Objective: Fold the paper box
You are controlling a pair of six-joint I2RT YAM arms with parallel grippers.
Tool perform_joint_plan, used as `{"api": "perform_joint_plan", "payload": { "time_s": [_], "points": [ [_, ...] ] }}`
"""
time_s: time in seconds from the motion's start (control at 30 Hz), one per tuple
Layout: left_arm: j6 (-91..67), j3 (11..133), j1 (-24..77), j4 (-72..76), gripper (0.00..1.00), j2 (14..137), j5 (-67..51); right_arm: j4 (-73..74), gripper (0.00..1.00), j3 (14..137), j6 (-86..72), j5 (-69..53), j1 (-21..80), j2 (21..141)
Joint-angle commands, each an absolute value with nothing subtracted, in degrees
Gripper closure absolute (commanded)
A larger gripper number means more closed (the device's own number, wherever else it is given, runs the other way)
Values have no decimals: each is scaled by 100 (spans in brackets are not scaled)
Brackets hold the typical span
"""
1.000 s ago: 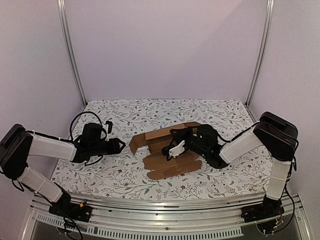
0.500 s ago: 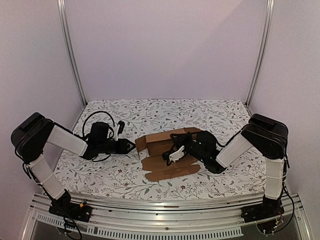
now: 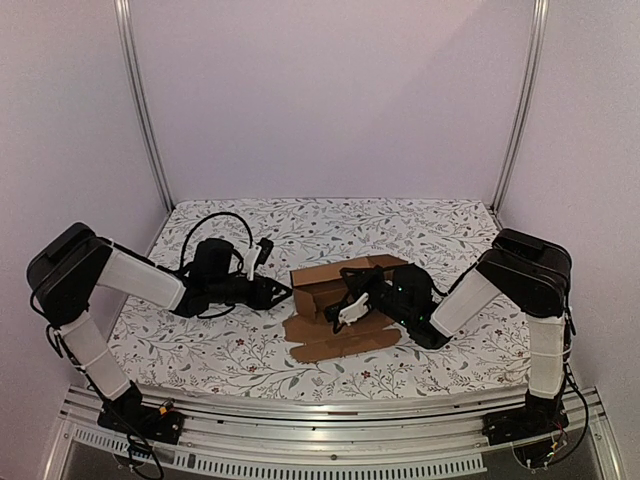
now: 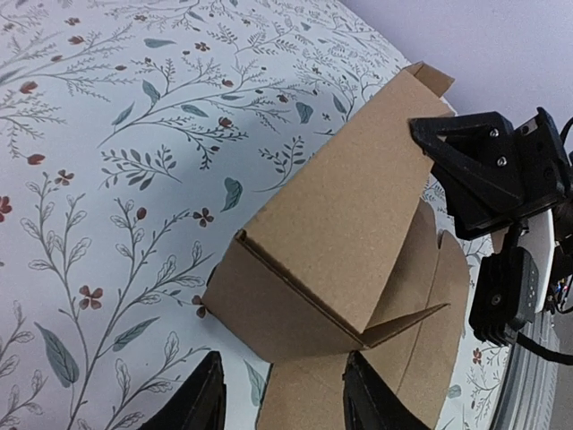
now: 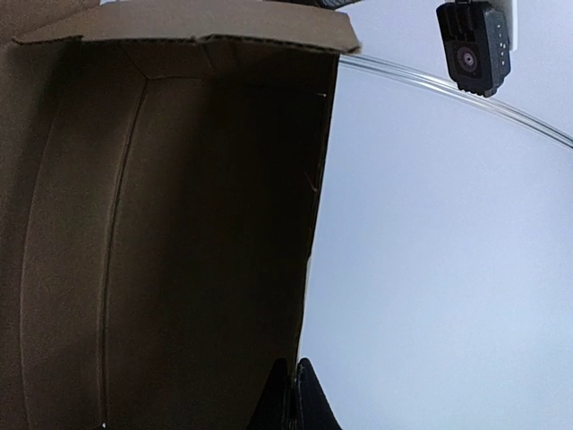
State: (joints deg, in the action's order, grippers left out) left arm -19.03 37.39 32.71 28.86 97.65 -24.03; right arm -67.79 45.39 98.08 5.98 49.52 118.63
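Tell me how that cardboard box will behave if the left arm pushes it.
Probably light: the paper box is thin, hollow cardboard, so it would likely slide on the cloth. Its unfolded flaps should flex at their creases; elsewhere it looks fairly stiff.

The worktop (image 3: 420,225) is covered in a floral print. The paper box (image 3: 332,338) is laid near its middle, towards the near edge.
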Motion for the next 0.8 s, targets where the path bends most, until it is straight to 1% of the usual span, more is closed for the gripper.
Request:
{"api": "perform_joint_plan", "payload": {
  "time_s": [0.0,0.13,0.27,0.37,0.43,0.53,0.63,0.77],
  "points": [
    [-1498,3797,3388,2516,53,9733,-2297,-7138,100,4489,9931,690,5002,11972],
    [-1278,3708,3613,2378,49,9636,-2371,-7096,100,4482,9932,719,4995,11947],
    [-991,4006,3872,1924,48,9834,-2045,-7057,100,4491,9940,713,5002,11919],
    [-973,4162,3881,1834,52,9920,-1721,-7044,100,4491,9947,712,5002,11918],
    [-937,4229,3885,1839,57,9932,-1668,-7046,100,4491,9949,725,5006,11922],
    [-942,4217,3885,1935,61,9876,-1527,-7065,100,4491,9943,747,5009,11943],
    [-987,4191,3885,2074,62,9834,-1170,-7059,100,4499,9931,762,5030,11957],
    [-984,4374,3908,2092,60,9991,-973,-7013,100,4548,9873,824,5076,11950]
  ]
}}
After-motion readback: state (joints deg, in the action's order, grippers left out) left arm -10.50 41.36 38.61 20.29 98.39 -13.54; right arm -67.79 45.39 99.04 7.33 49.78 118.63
